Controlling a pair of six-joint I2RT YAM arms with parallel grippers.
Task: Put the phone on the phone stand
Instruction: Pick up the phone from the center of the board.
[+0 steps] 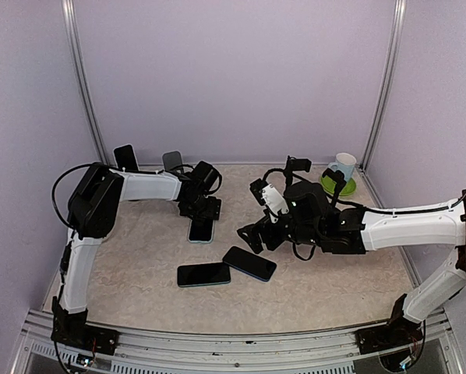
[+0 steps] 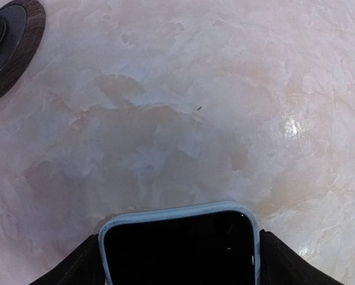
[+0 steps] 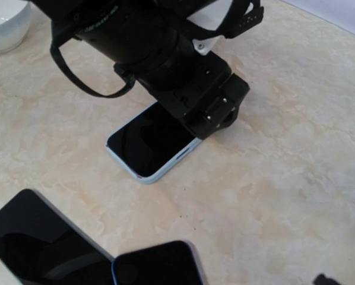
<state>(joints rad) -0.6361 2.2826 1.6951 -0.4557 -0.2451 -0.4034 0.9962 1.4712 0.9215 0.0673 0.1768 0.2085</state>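
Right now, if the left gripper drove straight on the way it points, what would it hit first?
The light-blue-cased phone. The left gripper points down at it and straddles its end. Only the table lies under that, though contact is hard to judge.

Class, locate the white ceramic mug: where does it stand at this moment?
In the top external view, the white ceramic mug stands on a round green saucer at the beige marbled table's far right corner.

One phone [image 1: 201, 230] lies flat under my left gripper [image 1: 202, 214]. From it, a second phone [image 1: 204, 274] lies at six o'clock, a third phone [image 1: 249, 263] just beside that, the phone stand [image 1: 173, 161] at eleven, the cup [image 1: 342, 166] on its plate [image 1: 332, 188] at two.
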